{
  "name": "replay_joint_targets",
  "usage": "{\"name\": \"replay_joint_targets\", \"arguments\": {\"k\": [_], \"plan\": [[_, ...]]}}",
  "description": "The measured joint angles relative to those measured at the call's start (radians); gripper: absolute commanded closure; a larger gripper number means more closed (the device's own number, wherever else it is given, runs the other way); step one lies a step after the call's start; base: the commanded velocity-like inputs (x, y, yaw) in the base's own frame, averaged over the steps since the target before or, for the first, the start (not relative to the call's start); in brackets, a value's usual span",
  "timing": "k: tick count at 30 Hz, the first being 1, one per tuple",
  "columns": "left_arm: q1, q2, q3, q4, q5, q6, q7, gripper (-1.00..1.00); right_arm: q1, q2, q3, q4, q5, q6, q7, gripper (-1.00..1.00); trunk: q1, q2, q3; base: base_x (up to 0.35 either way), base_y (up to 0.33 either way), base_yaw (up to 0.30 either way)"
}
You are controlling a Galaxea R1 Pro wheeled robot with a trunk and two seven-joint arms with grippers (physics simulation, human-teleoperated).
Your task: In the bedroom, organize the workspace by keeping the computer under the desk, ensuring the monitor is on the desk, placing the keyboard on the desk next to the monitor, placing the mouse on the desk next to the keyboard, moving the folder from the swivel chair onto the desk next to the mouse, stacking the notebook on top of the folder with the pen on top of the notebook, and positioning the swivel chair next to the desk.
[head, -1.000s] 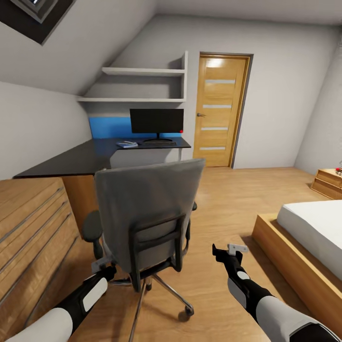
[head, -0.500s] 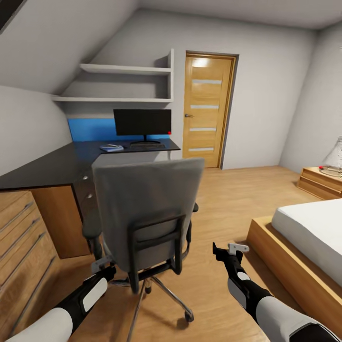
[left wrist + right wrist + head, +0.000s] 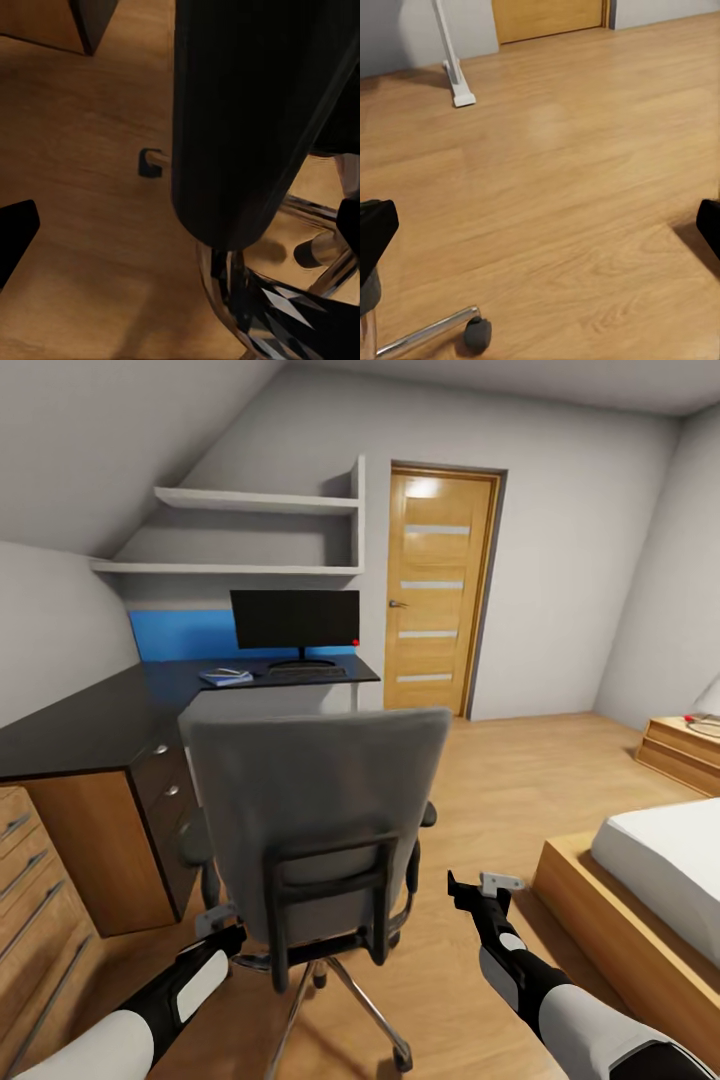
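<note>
The swivel chair [image 3: 315, 800] stands right in front of me with its grey back toward me, so its seat is hidden. Behind it runs the black desk [image 3: 85, 720], with the monitor [image 3: 295, 620] at its far end and the keyboard [image 3: 305, 672] in front of the screen. Left of the keyboard lies a flat blue item [image 3: 225, 677] with something pale on it, too small to name. My left gripper [image 3: 218, 922] is open, low beside the chair's black column [image 3: 240, 112] and chrome base [image 3: 259, 307]. My right gripper [image 3: 482, 884] is open over bare floor, right of the chair.
A black drawer unit [image 3: 165, 800] sits under the desk, and a light wood cabinet [image 3: 30, 920] is at my near left. The bed [image 3: 650, 860] and a nightstand [image 3: 685, 750] are on the right. A wooden door [image 3: 440, 590] is ahead. A white desk leg [image 3: 454, 71] stands on the plank floor.
The whole view has shifted as the camera moved. The chair back now looks larger and nearer, and the skylight has left the picture. Both arms hold the same pose.
</note>
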Motion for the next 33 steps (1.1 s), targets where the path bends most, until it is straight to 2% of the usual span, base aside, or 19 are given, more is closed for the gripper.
{"name": "replay_joint_targets", "arguments": {"k": [5, 9, 19, 33], "plan": [[0.000, 0.000, -0.001, -0.002, -0.001, 0.000, 0.001, -1.00, 0.000, 0.000, 0.000, 0.000, 0.000, 0.000, 0.000, -1.00, 0.000, 0.000, 0.000, 0.304, 0.000, 0.000], [0.000, 0.000, -0.004, -0.002, -0.001, 0.000, -0.002, -1.00, 0.000, 0.000, -0.001, 0.000, 0.001, 0.000, 0.000, -1.00, 0.000, 0.000, 0.000, 0.088, 0.000, 0.000], [0.000, 0.000, -0.004, -0.001, 0.001, 0.000, -0.003, -1.00, 0.000, 0.001, 0.000, 0.000, 0.001, -0.004, 0.000, -1.00, 0.001, 0.000, 0.000, -0.213, 0.000, 0.000], [0.000, -0.004, -0.007, -0.003, -0.004, 0.000, -0.003, -1.00, 0.000, 0.002, 0.000, 0.000, 0.000, -0.005, 0.000, -1.00, 0.001, 0.000, 0.000, -0.013, 0.000, 0.000]]}}
